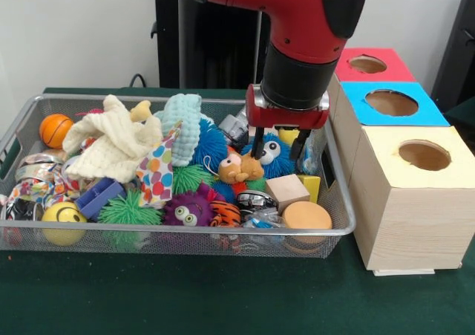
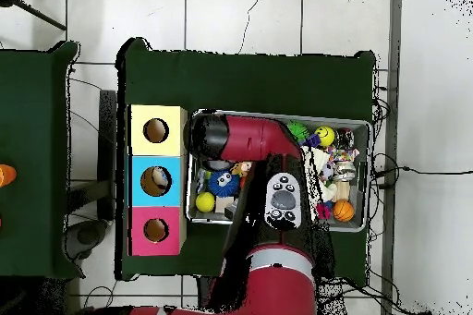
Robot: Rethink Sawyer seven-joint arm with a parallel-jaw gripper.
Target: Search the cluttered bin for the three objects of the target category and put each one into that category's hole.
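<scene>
The cluttered bin [image 1: 185, 232] is a wide wire-mesh tray full of toys; it also shows in the overhead view [image 2: 368, 175]. My gripper [image 1: 279, 146] hangs over the bin's right part, open, with one finger on each side of a blue fuzzy toy with eyes [image 1: 272, 155]. An orange plush figure [image 1: 239, 168] lies just left of it. A wooden cube [image 1: 286, 190] and a round tan disc [image 1: 306, 215] lie in front. Right of the bin stands a wooden box with three holes: red [image 1: 368, 64], blue [image 1: 392, 102], cream [image 1: 424, 154]. In the overhead view the arm hides the gripper.
The bin also holds an orange ball [image 1: 55, 129], a cream cloth [image 1: 111, 140], a yellow smiley ball [image 1: 63, 217], a green spiky ball [image 1: 128, 209] and a purple fuzzy toy [image 1: 187, 209]. The hole box [image 2: 155, 180] stands close against the bin. A second green table [image 2: 32, 159] stands apart.
</scene>
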